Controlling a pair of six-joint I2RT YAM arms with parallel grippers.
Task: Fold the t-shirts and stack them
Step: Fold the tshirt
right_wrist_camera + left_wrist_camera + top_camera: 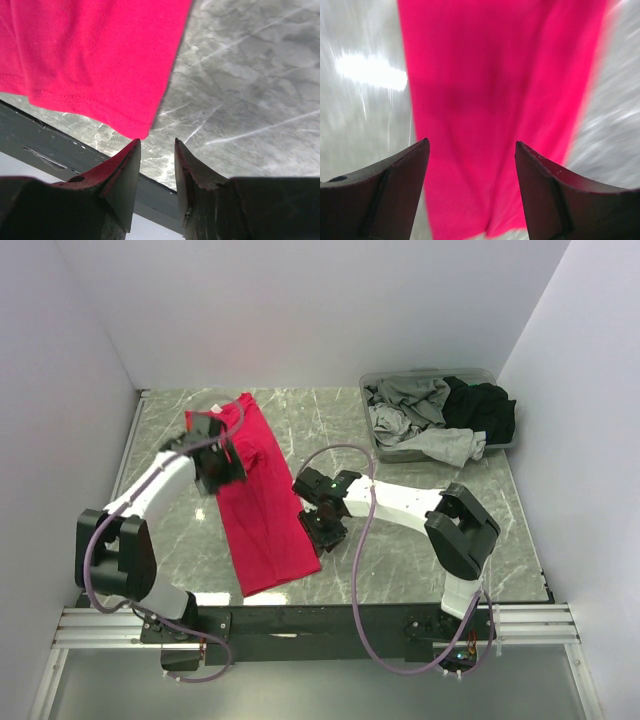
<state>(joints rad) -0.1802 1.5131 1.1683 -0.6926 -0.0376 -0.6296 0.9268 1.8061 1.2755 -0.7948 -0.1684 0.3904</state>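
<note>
A pinkish-red t-shirt (pixel 262 510) lies on the marble table, folded into a long strip running from the back towards the front edge. My left gripper (pixel 222 455) hovers over the strip's far left part. In the left wrist view it (pixel 472 145) is open and empty, with the red cloth (pixel 495 90) below. My right gripper (pixel 322 530) sits at the strip's right edge near its front end. In the right wrist view it (pixel 157 142) is open by a narrow gap and empty, just short of the hem corner of the red shirt (pixel 95 60).
A grey plastic tub (pixel 400 452) stands at the back right, holding crumpled grey shirts (pixel 410 400) and a black shirt (pixel 485 410); grey cloth hangs over its front wall. The table's front edge and dark rail (pixel 50 145) lie just ahead of my right fingers. White walls enclose the table.
</note>
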